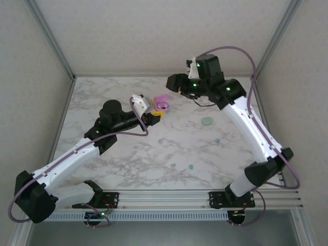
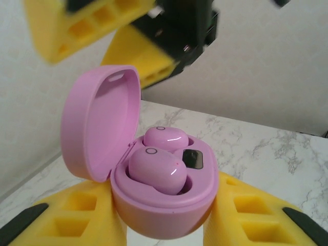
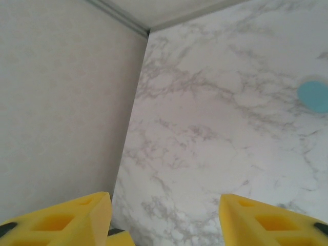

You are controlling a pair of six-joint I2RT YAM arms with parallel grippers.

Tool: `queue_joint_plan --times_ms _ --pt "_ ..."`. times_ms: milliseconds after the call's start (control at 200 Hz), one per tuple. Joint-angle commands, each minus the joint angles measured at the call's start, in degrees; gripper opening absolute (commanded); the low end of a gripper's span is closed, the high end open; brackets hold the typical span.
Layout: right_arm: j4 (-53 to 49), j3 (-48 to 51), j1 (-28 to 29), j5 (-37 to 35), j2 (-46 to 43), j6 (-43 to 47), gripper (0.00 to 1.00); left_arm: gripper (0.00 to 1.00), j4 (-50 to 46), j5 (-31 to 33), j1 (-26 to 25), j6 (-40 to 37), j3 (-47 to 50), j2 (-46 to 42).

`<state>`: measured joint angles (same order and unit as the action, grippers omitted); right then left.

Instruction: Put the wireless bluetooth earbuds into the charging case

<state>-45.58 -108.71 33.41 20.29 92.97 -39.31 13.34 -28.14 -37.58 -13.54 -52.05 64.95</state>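
Soft, even, bright light; shadows on the table (image 1: pixel 184 148) are faint. Small glints sit on the glossy pink case (image 2: pixel 164 210). Near yellow fingers (image 2: pixel 77 225) look blurred in both wrist views.

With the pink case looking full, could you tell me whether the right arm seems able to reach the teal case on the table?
Probably yes: the right gripper is open and empty, and the teal case lies alone on the bare table close by that arm, nothing covering it.

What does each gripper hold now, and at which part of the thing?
The left gripper holds the open pink charging case by the two sides of its lower half. The right gripper is open and holds nothing.
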Motion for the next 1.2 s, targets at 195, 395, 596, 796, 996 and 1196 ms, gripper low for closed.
queue_joint_plan --times_ms 195,395,596,796,996,1196 --pt "-4.0 -0.3 -0.1 10.0 0.1 3.4 0.6 0.29 1.4 1.1 -0.7 1.0 -1.5 -0.7" --pt "1.2 7.9 -1.0 15.0 -5.6 1.3 0.61 0.29 4.2 1.3 -0.6 3.0 -1.4 0.1" --pt "17.9 21.2 -5.7 25.9 -12.6 -7.9 0.65 0.29 6.4 -0.5 -0.5 5.0 -1.7 0.7" --pt "27.7 25.2 -7.0 36.7 -12.7 -14.8 0.65 0.3 8.2 -2.7 -0.4 6.9 -2.7 1.6" --pt "32.0 26.8 -6.9 40.7 -10.9 -18.7 0.6 0.3 9.9 -2.6 -0.4 7.8 -3.5 2.6" --pt "32.4 28.4 -6.9 41.8 -10.3 -18.7 0.59 0.3 10.4 -2.6 -0.4 8.0 -4.0 3.3"
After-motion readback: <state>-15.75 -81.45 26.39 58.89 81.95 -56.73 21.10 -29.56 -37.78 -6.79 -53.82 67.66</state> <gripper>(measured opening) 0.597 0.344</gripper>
